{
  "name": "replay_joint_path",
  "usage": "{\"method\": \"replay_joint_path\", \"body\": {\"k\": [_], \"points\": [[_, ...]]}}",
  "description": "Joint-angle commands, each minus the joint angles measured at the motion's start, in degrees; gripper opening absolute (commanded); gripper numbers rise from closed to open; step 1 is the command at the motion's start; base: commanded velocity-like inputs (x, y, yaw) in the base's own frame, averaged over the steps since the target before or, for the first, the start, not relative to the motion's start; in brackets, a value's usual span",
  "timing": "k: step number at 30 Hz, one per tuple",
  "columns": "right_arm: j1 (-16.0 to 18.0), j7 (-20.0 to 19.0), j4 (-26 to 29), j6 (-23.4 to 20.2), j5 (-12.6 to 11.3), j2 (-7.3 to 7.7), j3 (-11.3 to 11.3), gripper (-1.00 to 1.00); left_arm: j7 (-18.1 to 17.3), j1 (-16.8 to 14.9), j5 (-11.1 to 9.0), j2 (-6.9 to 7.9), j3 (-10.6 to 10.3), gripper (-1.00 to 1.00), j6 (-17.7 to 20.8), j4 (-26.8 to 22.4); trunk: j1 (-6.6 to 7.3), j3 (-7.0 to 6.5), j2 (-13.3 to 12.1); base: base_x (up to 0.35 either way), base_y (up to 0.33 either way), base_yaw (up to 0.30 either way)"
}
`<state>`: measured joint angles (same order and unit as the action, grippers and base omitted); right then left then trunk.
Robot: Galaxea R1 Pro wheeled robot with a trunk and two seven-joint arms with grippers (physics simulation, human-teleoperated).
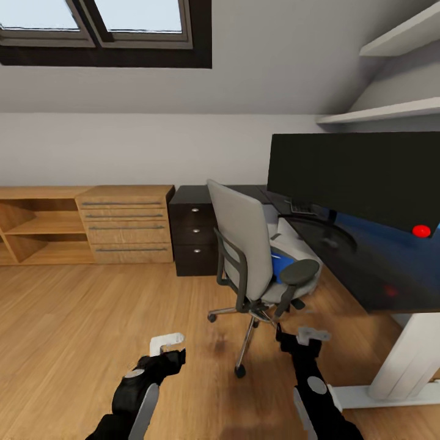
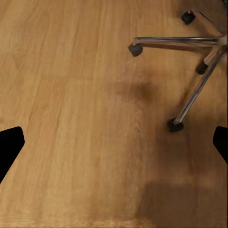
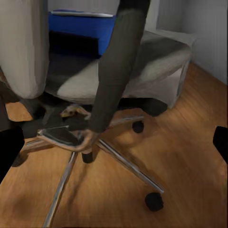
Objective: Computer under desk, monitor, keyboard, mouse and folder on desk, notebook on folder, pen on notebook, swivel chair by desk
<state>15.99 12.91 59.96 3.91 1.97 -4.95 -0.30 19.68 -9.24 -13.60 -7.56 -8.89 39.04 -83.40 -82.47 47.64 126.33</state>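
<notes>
The left claw [image 1: 173, 345] hangs low over the wooden floor [image 1: 73, 318], its fingers apart and holding nothing; in the left wrist view its two dark fingertips [image 2: 9, 142] sit at opposite edges with bare boards between them. The right claw [image 1: 305, 336] is likewise spread and empty, held just in front of the swivel chair [image 1: 250, 250], near the chair's black armrest [image 1: 299, 272].

From the right wrist view the chair is close: the armrest post [image 3: 114, 71], the grey seat [image 3: 142, 61] and the chrome star base [image 3: 76, 140] with its castors on the floor. On the seat lies the blue folder [image 3: 78, 28]; in the head view it shows as a blue patch [image 1: 281, 266] between the chair back and the armrest. The left wrist view catches the chrome legs and castors [image 2: 190, 80] off to one side of the claw.

The chair stands just beside the black tabletop [image 1: 366, 275], its back turned towards the open room. The monitor [image 1: 360, 177] stands on the tabletop, with a red dot at its lower corner, and its ring foot rests on the dark surface. A black drawer unit [image 1: 194, 235] with silver knobs stands behind the chair, and a light wooden shelf bench [image 1: 85, 223] runs along the wall under the skylight [image 1: 104, 30].
</notes>
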Motion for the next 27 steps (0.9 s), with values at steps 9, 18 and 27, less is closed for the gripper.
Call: {"method": "replay_joint_path", "body": {"k": [9,18,27], "points": [[15.40,1.03,-16.78,-0.92,-3.21,6.42,-9.38,1.00,0.47,-23.62,-12.49,-1.65,0.18,1.00,5.11,25.45,-1.96,1.70,3.67,0.000,0.000,0.000],[15.64,1.01,-17.16,-0.84,-4.66,6.87,-9.71,1.00,0.14,-22.74,-13.10,1.73,0.14,1.00,3.85,18.24,-3.94,3.31,7.28,0.000,0.000,0.000],[15.65,1.15,-16.67,-0.68,-4.71,6.84,-9.69,1.00,-0.06,-18.19,-13.22,1.87,0.17,1.00,3.77,9.53,-5.91,4.93,10.89,0.000,0.000,0.000]]}}
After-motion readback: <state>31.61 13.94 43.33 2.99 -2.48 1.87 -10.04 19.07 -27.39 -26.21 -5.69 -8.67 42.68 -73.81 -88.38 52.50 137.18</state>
